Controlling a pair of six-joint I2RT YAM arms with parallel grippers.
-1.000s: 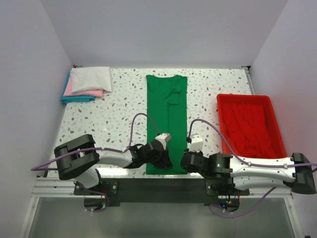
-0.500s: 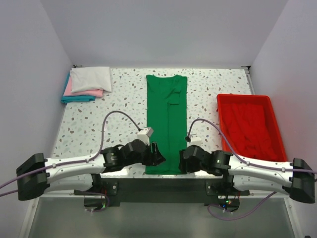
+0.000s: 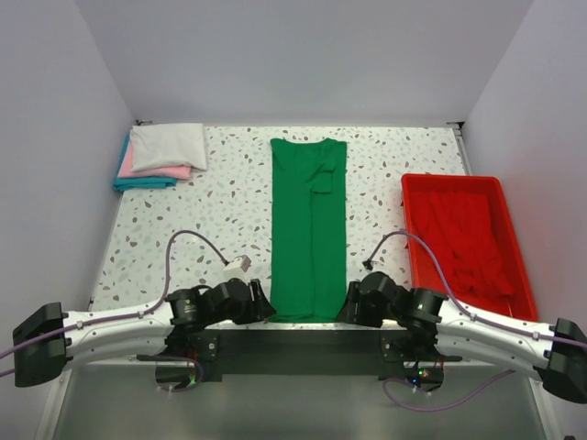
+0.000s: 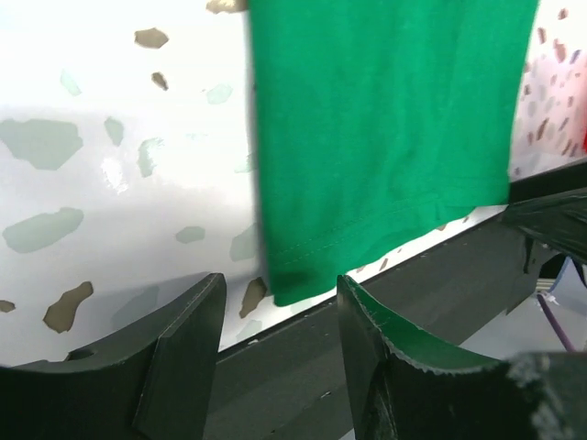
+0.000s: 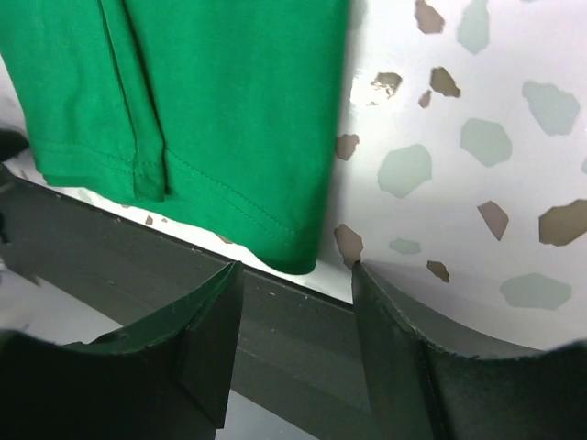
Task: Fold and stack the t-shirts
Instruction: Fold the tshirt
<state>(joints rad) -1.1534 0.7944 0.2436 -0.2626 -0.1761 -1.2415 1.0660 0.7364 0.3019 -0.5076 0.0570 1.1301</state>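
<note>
The bright green t-shirt lies flat as a long narrow strip down the middle of the table, its hem at the near edge. My left gripper is low beside the hem's left corner, my right gripper beside the right corner. In the left wrist view the left gripper is open, with the green hem corner just ahead of the gap. The right gripper is open too, with the shirt corner lying free in front of it. Folded white, pink and teal t-shirts are stacked at the far left.
A red plastic tray with red cloth in it stands at the right side. The black front rail runs along the near table edge right under both grippers. White walls enclose the table on three sides.
Both grippers have opened and let go of the green hem. Both have drawn back to the near edge, the left one out to the left; the shirt lies still.
</note>
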